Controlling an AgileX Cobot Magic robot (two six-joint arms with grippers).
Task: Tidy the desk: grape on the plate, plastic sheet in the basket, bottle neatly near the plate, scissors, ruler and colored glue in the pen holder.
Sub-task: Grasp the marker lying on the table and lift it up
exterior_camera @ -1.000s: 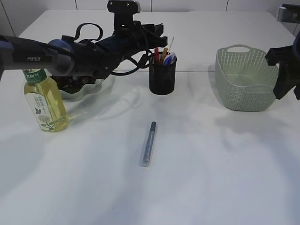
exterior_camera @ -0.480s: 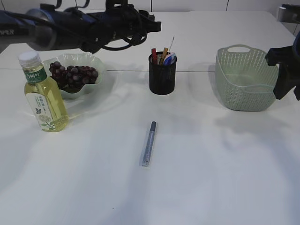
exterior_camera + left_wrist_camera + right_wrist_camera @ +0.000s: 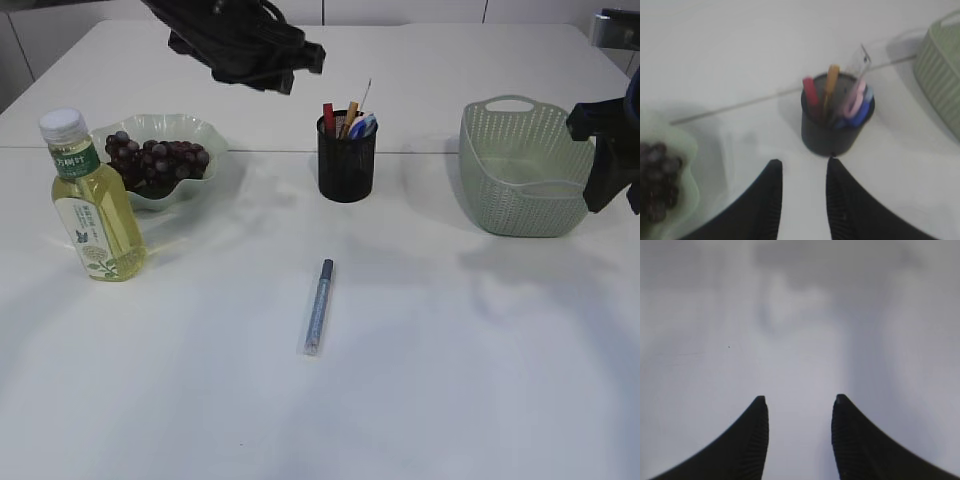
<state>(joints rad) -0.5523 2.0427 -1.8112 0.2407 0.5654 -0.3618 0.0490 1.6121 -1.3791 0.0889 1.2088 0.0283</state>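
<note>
Dark grapes [image 3: 155,158] lie on the pale green plate [image 3: 215,150], and the yellow bottle [image 3: 92,205] stands upright just left of it. The black pen holder [image 3: 347,160] holds a clear ruler [image 3: 860,61], pink and blue scissors [image 3: 858,104] and red and orange sticks. A grey-blue colored glue pen [image 3: 318,305] lies on the table in front of the holder. My left gripper [image 3: 804,165] hangs high to the left of the holder, open and empty. At the right edge, beside the basket [image 3: 520,170], my right gripper [image 3: 800,401] is open and empty. I cannot make out the plastic sheet.
The left arm [image 3: 240,45] reaches in across the top of the exterior view, above the plate and holder. A seam [image 3: 270,152] runs across the white table behind the plate, holder and basket.
The left arm has risen and drawn back from low over the plate, uncovering the grapes and the bottle cap. The right arm has not moved.
</note>
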